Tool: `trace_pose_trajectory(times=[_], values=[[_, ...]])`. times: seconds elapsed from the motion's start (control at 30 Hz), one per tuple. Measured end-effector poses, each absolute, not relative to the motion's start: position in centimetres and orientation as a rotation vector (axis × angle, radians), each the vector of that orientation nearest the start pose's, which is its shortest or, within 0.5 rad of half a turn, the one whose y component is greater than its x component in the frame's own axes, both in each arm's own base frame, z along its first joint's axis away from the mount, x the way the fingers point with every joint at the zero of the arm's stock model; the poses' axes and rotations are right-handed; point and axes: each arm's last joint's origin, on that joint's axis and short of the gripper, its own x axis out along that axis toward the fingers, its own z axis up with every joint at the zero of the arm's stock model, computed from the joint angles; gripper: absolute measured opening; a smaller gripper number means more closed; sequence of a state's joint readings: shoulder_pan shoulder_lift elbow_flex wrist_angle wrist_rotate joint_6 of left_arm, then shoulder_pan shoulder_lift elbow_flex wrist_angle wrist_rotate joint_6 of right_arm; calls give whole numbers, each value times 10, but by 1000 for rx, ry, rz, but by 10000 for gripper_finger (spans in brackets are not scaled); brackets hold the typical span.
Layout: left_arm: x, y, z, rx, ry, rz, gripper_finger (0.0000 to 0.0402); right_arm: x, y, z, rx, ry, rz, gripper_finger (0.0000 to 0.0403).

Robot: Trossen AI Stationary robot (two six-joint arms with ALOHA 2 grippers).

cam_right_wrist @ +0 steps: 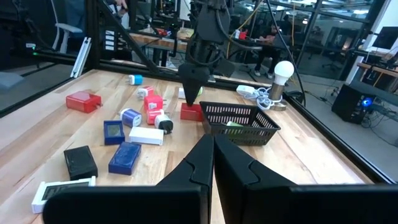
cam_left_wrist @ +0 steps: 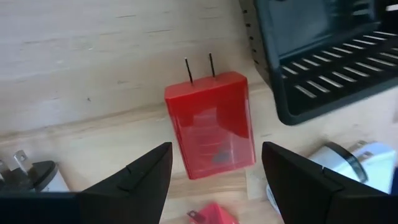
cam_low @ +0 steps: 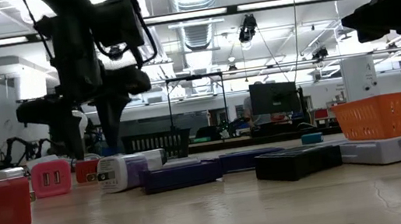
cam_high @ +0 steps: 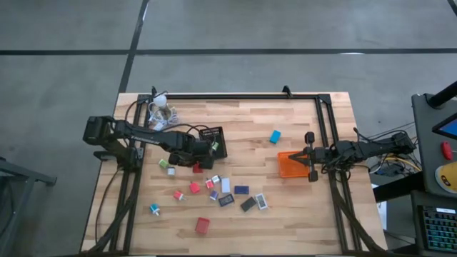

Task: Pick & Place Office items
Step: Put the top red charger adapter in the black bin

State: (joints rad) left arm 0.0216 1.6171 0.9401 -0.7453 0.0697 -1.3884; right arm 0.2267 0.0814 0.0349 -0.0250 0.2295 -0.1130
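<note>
Several small office items lie scattered on the wooden table (cam_high: pixel 243 121): red, pink, blue, black and white pieces. A red charger block (cam_left_wrist: pixel 211 124) with two prongs lies flat beside the black mesh tray (cam_high: pixel 212 141). My left gripper (cam_left_wrist: pixel 216 148) is open and points down just above this block (cam_high: pixel 197 168), one finger on either side, touching nothing. It also shows in the right wrist view as the left gripper (cam_right_wrist: pixel 191 87) over the red block (cam_right_wrist: pixel 191 112). My right gripper (cam_right_wrist: pixel 211 142) is shut and empty, waiting above the orange tray (cam_high: pixel 289 165).
A green piece (cam_right_wrist: pixel 233 124) lies inside the black mesh tray (cam_right_wrist: pixel 239 121). A white bulb with cords (cam_high: pixel 161 108) sits near the far left corner. A white plug (cam_left_wrist: pixel 348 165) and a small red piece (cam_left_wrist: pixel 211 214) lie close to the red block. People show beyond the table.
</note>
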Motion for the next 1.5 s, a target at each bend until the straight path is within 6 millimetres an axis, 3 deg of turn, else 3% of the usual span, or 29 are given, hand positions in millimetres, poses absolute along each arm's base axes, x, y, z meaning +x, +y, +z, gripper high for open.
trace_pose_trajectory(times=[0.67, 1.0, 1.23, 1.5], values=[[284, 11, 135, -1243, 1303, 989, 252, 99, 16, 167, -129, 70, 1, 9], [284, 11, 134, -1252, 1311, 983, 249, 99, 16, 167, -129, 70, 1, 9], [284, 11, 135, -1252, 1313, 978, 210, 99, 16, 167, -129, 70, 1, 9], [284, 11, 136, -1250, 1313, 970, 233, 99, 16, 167, -129, 70, 2, 8]])
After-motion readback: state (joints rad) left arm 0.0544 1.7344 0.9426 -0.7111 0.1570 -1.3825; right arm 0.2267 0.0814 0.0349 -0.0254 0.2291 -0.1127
